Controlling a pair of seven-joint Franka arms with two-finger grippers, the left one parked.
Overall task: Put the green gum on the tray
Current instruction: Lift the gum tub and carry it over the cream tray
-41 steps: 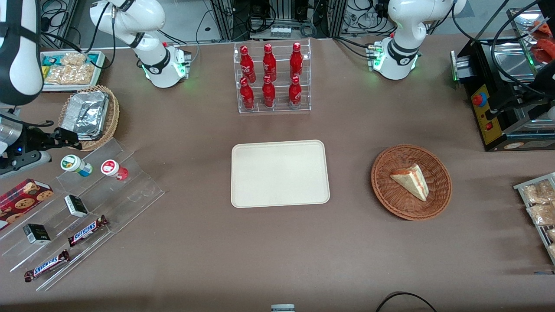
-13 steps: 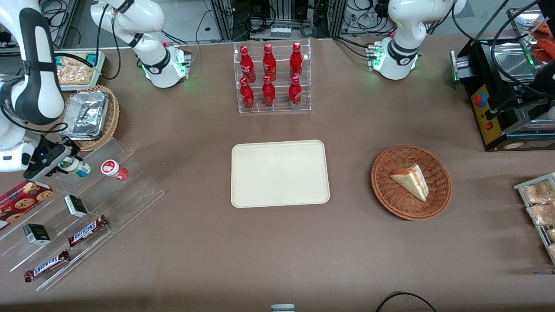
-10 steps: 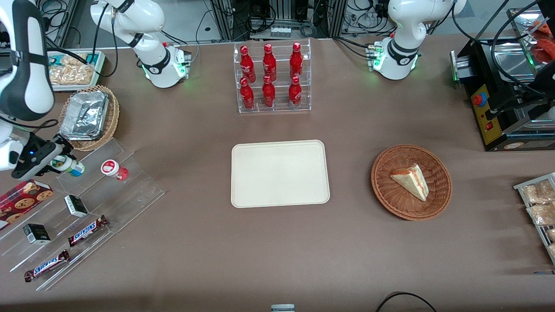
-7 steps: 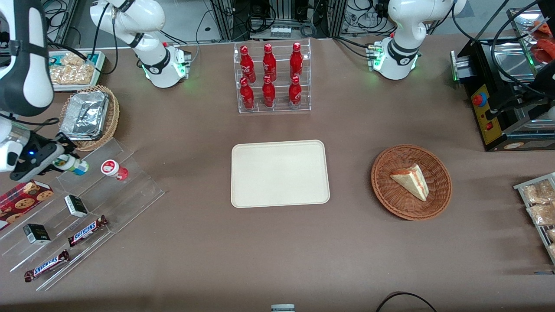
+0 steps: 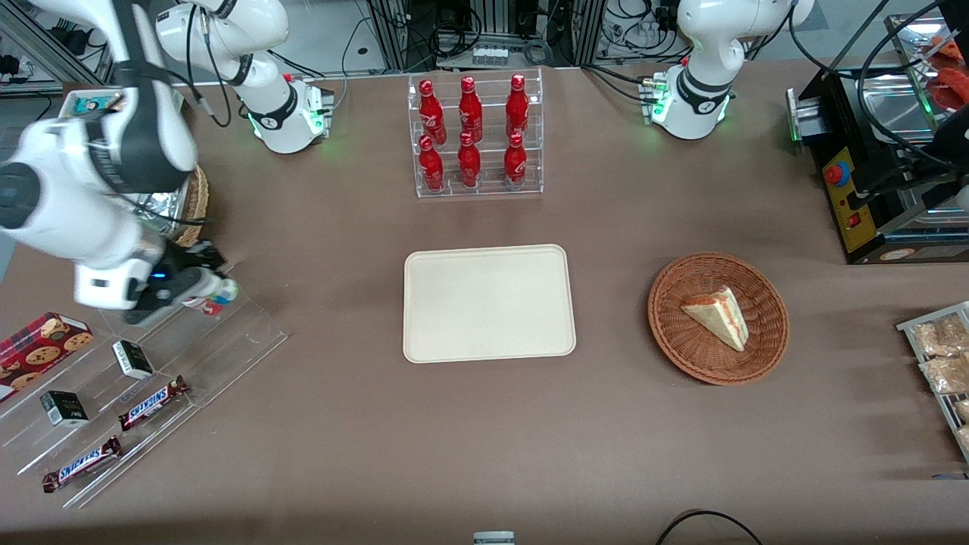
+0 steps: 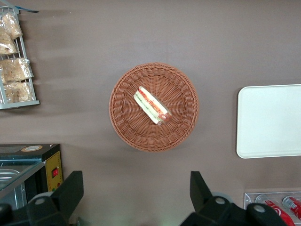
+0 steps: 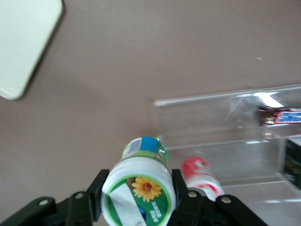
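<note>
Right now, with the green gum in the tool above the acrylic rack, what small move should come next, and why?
Probably a carry sideways toward the tray. The tool is shut on the green gum, held above the clear rack with the red gum just below it. The tray lies toward the table's middle, with bare cloth between.

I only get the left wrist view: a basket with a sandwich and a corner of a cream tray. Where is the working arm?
Observer: Its gripper hangs over the clear stepped rack, toward the working arm's end of the table.
Operator: Is it holding anything?
Observer: Yes, the green gum, clamped at its white lid.
Operator: Which bottle is left there?
Observer: The red gum, on the rack below the gripper.
Operator: Anything on the tray?
Observer: No, the tray has nothing on it yet.
</note>
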